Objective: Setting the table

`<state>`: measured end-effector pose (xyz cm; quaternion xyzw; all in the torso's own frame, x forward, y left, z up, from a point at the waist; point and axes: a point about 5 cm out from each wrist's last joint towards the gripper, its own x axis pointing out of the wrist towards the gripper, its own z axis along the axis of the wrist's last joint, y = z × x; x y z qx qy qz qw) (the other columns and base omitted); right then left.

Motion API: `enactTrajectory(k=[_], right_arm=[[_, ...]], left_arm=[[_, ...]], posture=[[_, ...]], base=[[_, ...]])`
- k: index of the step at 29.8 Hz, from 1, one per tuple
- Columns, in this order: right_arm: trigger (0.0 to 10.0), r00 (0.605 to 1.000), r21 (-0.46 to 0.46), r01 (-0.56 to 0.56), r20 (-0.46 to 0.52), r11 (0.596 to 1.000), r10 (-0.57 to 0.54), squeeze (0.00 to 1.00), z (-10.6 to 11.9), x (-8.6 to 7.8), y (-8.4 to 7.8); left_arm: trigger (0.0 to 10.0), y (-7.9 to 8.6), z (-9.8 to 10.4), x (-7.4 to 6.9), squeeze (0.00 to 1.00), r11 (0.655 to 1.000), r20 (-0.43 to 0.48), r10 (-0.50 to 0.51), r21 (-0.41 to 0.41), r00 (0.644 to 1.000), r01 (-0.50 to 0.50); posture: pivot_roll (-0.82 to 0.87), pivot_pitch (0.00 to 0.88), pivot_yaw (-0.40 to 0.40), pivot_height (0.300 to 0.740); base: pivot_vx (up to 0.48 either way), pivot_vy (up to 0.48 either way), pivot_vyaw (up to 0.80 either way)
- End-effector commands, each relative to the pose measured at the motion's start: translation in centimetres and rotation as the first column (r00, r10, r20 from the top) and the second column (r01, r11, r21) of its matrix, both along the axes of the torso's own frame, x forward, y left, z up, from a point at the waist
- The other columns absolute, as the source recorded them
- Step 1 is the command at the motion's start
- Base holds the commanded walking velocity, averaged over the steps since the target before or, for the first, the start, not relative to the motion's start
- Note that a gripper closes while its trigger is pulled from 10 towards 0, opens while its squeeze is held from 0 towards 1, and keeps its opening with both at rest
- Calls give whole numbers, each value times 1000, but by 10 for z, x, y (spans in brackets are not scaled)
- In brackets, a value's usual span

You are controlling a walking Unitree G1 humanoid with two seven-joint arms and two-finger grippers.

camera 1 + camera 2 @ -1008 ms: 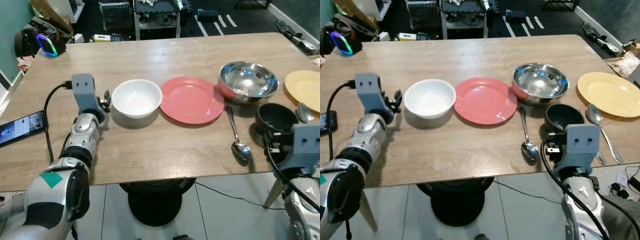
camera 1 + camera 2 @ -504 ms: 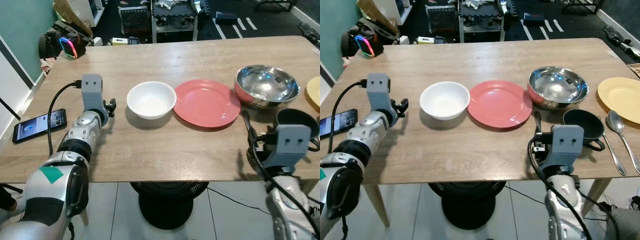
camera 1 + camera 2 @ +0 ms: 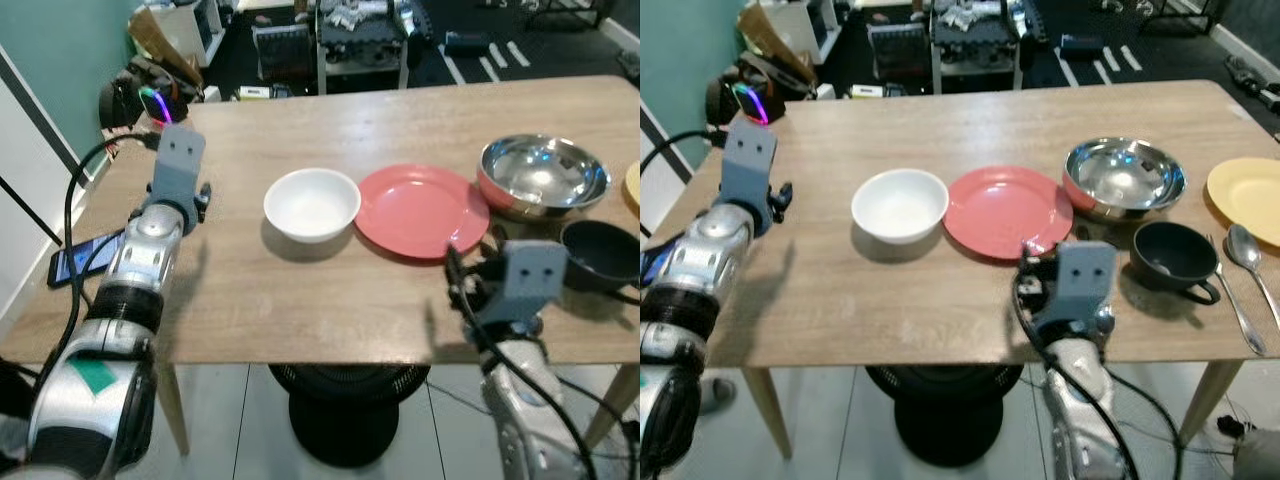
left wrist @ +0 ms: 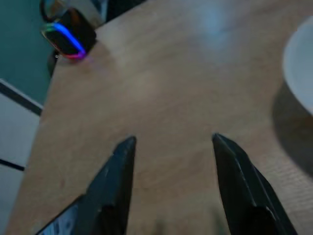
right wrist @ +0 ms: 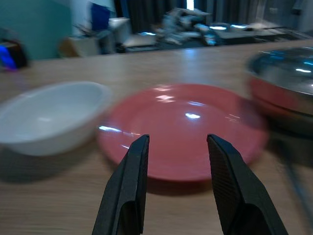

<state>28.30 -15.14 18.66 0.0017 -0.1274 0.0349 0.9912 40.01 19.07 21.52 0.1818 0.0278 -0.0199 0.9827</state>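
You are bringing the right gripper [image 5: 173, 196], fingers spread, low toward the near rim of the red plate [image 3: 420, 210] at the table's [image 3: 300, 300] middle, risking shoving it into the white bowl [image 3: 311, 203] touching it; the left gripper [image 4: 171, 191] is hovering spread near the left edge.

Yellow plate [image 3: 1252, 195] cut by the frame edge, phone [image 3: 82, 258] half hidden behind the left arm, white bowl [image 4: 301, 73] cropped and blurred in the left wrist view, steel bowl [image 5: 288, 83] cropped.
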Motion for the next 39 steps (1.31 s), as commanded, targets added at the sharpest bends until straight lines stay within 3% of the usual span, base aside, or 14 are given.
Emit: enactTrajectory(k=[1,3,4,5,7,12,15,18,22,24,26,28,34,39], right_arm=[[10000,998,15,-50,-28,999,50,0,-5,2,11],[10000,996,18,-80,-35,997,81,0,-6,4,20],[10000,989,21,-134,-66,991,135,0,-7,9,35],[10000,989,21,-134,-66,991,135,0,-7,9,35],[10000,981,26,-171,-89,985,173,0,-9,13,45],[10000,982,36,-158,-102,987,161,0,-10,17,47],[10000,993,42,-63,-98,997,67,0,-8,25,34],[10000,997,1,3,-79,1000,-3,0,-5,28,19],[10000,992,-37,78,-91,996,-81,0,-5,30,4],[10000,981,-36,148,-125,988,-151,0,-8,31,-8],[10000,972,-40,186,-139,982,-190,0,-9,32,-14],[10000,969,-33,204,-137,978,-207,0,-8,32,-17],[10000,973,-15,209,-95,978,-209,0,1,30,-18],[10000,983,4,184,-17,983,-184,0,17,21,-20]], left_arm=[[10000,3,3,-3,0,999,27,-21,36,999,20],[10000,2,3,-6,0,999,45,-32,8,998,31],[10000,-1,4,-10,0,997,88,-64,-30,994,67],[10000,-1,4,-10,0,997,88,-64,-30,994,67],[10000,-6,3,-14,0,989,134,-144,39,980,140],[10000,-12,5,-15,0,969,151,-229,129,962,210],[10000,-22,2,-12,0,909,70,-381,208,922,360],[10000,-21,0,-2,0,900,41,-333,311,942,305],[10000,-23,-3,2,0,891,10,-326,336,945,304],[10000,-30,-7,4,0,865,-35,-365,356,930,353],[10000,-35,-6,5,0,816,-54,-391,440,919,374],[10000,-38,-2,8,0,796,-52,-391,483,919,366],[10000,-42,11,14,0,797,8,-347,529,938,291],[10000,-51,15,17,0,818,18,-343,498,939,289]], posture=[[-117,33,167,740],[-108,30,156,740],[-101,30,140,740],[-101,30,140,740],[-94,31,126,740],[-89,28,119,740],[-93,27,120,740],[-112,25,130,740],[-124,28,128,740],[-128,31,126,740],[-134,36,128,740],[-142,45,134,740],[-161,63,145,740],[-199,104,152,740]], base=[[0,0,0],[0,0,0],[0,0,0],[0,0,0],[0,0,0],[0,0,0],[0,0,0],[0,0,0],[0,0,0],[0,0,0],[0,0,0],[0,0,0],[0,0,0],[0,0,0]])
